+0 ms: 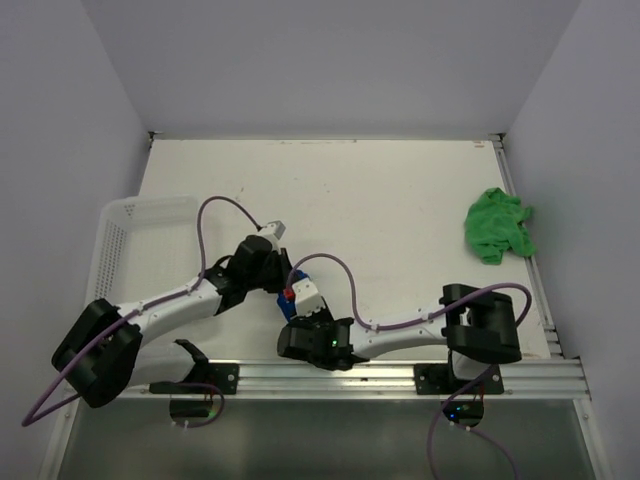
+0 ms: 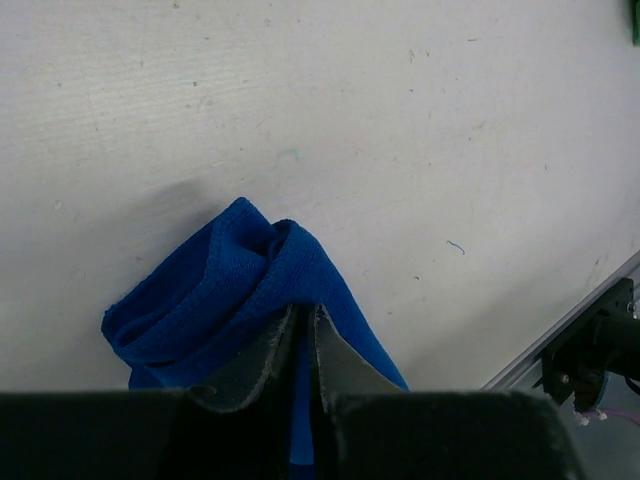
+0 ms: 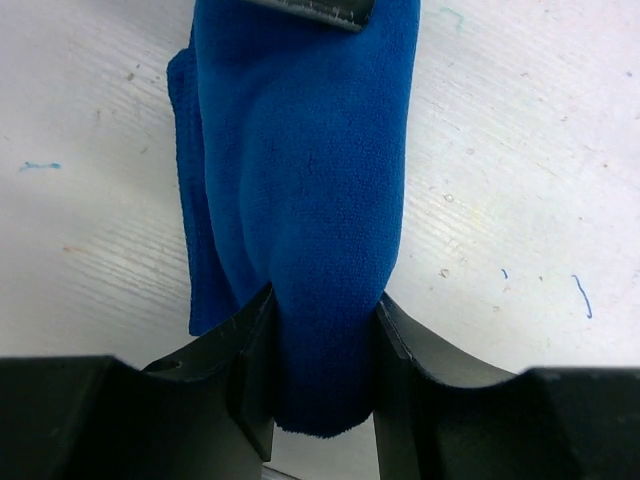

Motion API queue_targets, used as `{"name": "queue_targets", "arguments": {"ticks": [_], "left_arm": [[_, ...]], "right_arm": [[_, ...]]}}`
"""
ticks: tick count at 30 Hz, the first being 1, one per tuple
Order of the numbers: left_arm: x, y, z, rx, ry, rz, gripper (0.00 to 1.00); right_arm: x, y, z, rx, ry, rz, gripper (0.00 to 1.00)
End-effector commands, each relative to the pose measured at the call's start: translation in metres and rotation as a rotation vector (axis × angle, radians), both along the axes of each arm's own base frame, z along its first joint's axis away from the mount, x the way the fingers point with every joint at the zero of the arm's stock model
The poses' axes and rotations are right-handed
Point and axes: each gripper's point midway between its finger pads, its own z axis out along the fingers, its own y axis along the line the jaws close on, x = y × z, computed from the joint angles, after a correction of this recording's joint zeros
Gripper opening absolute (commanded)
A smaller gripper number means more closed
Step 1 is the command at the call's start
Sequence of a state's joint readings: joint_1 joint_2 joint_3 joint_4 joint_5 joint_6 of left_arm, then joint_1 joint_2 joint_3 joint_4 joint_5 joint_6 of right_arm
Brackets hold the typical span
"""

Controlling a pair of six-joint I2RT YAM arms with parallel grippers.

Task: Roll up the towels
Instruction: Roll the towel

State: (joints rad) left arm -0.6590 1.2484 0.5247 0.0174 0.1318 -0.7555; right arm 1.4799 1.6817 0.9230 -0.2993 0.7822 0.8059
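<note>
The blue towel [image 3: 310,170] is held bunched into a thick fold just above the white table [image 1: 380,200], near its front middle. My right gripper [image 3: 322,300] is shut on the towel's near end, one jaw pressing each side. My left gripper [image 2: 305,308] is shut on a thin fold of the same blue towel [image 2: 225,295] at its other end. In the top view both grippers meet near the front centre, the left gripper [image 1: 282,283] above the right gripper [image 1: 303,312], and they hide almost all of the towel. The green towel [image 1: 498,225] lies crumpled at the table's right edge, away from both arms.
A white mesh basket [image 1: 135,230] stands at the table's left edge, beside the left arm. An aluminium rail [image 1: 400,375] runs along the front edge, carrying both arm bases. Purple cables loop above both arms.
</note>
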Motion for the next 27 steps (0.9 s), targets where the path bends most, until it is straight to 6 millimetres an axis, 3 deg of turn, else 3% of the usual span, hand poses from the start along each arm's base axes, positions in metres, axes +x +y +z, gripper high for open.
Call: {"name": "queue_targets", "arguments": {"ticks": [1,6,9,17,27], "left_arm": [[0.005,0.006,0.023,-0.006,-0.057,0.015,0.13],[0.005,0.009,0.039,-0.026,-0.090,0.027,0.15],[0.003,0.007,0.039,-0.035,-0.087,0.009,0.15],[-0.011,-0.002,0.010,-0.071,-0.021,-0.048,0.15],[-0.025,0.019,-0.032,0.027,0.043,-0.015,0.15]], "right_arm": [[0.003,-0.024,0.001,-0.191,-0.102,-0.038,0.30],[-0.005,-0.012,-0.005,-0.247,-0.125,-0.010,0.31],[-0.009,-0.006,-0.003,-0.266,-0.134,0.000,0.31],[-0.011,-0.005,-0.013,-0.341,-0.128,-0.017,0.33],[-0.015,0.003,-0.012,-0.295,-0.096,0.001,0.41]]}}
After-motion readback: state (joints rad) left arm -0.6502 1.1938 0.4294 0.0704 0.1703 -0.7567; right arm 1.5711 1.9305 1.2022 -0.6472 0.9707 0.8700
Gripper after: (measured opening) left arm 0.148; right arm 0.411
